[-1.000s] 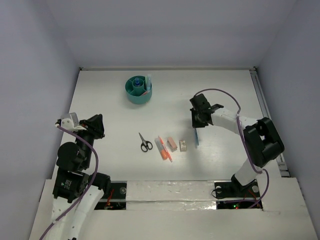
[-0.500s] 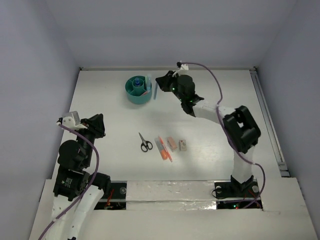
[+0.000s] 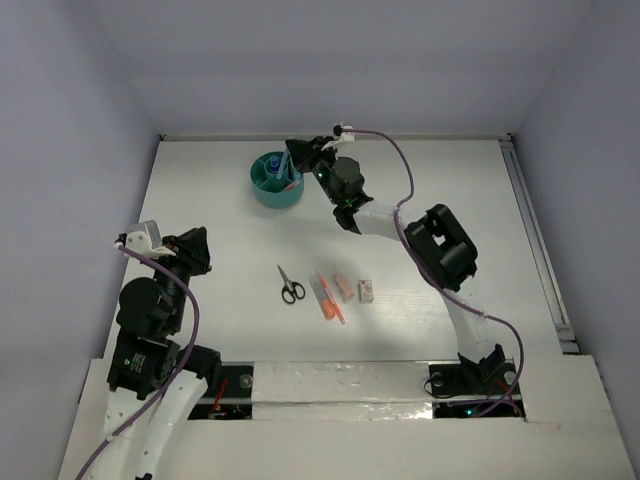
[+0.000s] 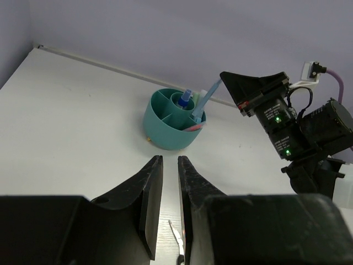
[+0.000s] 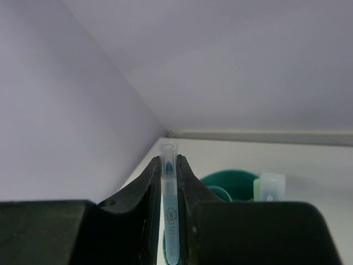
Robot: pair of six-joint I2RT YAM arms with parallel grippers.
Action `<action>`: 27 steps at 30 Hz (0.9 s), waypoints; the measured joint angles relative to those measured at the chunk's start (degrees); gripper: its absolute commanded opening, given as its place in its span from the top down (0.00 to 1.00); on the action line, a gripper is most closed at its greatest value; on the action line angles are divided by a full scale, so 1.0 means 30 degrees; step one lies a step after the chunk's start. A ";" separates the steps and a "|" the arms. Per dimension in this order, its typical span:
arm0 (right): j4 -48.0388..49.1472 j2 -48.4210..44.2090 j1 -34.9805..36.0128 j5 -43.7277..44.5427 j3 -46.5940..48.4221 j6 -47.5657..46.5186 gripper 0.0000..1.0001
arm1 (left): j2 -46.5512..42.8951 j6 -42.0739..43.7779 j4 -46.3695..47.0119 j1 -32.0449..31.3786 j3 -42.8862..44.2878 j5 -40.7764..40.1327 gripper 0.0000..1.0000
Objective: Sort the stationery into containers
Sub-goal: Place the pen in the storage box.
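Note:
My right gripper (image 3: 297, 153) is shut on a blue pen (image 5: 169, 221) and holds it tilted over the round teal organiser (image 3: 262, 190). In the left wrist view the blue pen's (image 4: 207, 98) lower end is inside a right-hand compartment of the organiser (image 4: 165, 132). A blue-capped bottle (image 4: 183, 99) stands in the central cup. Black-handled scissors (image 3: 290, 286), orange markers (image 3: 326, 298), a pink eraser (image 3: 344, 288) and a white eraser (image 3: 367, 291) lie on the table. My left gripper (image 3: 191, 250) is empty, its jaws almost together, well left of the scissors.
A clear-capped green marker (image 5: 268, 189) and a pink item (image 4: 193, 127) stand in the organiser. Walls close the table at the back and both sides. A rail (image 3: 530, 230) runs along the right edge.
My right gripper has carried the blue pen from the table's right middle up and left to the organiser. The left arm has stayed where it was.

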 measured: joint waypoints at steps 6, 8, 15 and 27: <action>0.0590 0.0685 0.0299 0.0918 0.1151 -0.0736 1.00 | 0.0000 0.0000 0.0000 0.0000 0.0000 0.0000 0.85; 0.0634 0.0962 0.0393 0.1151 0.1151 -0.0984 1.00 | 0.0000 0.0000 0.0000 0.0000 0.0000 0.0000 0.85; 0.0532 0.1698 0.0408 0.1479 0.0998 -0.1559 0.94 | 0.0000 0.0000 0.0000 0.0000 0.0000 0.0007 0.85; 0.0036 0.1224 0.0408 0.0670 0.0211 -0.2178 0.42 | 0.0066 0.0007 0.0007 0.0000 0.0000 0.0124 0.86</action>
